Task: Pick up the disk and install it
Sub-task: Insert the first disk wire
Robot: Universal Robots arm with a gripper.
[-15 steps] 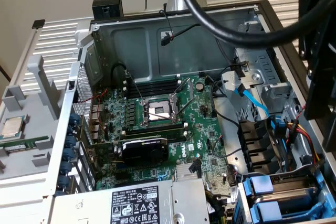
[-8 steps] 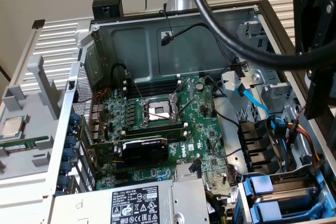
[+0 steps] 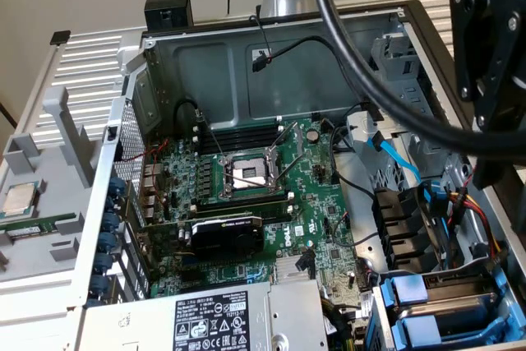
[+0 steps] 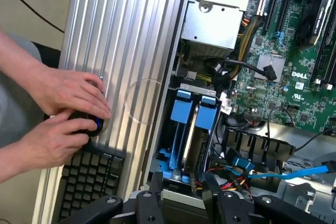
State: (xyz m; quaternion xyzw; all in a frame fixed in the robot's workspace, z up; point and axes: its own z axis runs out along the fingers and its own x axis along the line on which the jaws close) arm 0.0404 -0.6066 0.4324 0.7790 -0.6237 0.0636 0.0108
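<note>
Inside the open grey metal computer case (image 3: 271, 63), the rectangular silver-grey disk in its bright blue plastic carrier (image 4: 184, 113) sits slotted in the corner drive bay. The black gripper (image 4: 182, 182) hovers clear of it, fingers partly spread, holding nothing.

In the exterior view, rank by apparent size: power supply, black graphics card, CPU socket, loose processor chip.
Largest: power supply, also nearest the camera.
Next: black graphics card and CPU socket, too alike to rank.
Smallest: loose processor chip.
</note>
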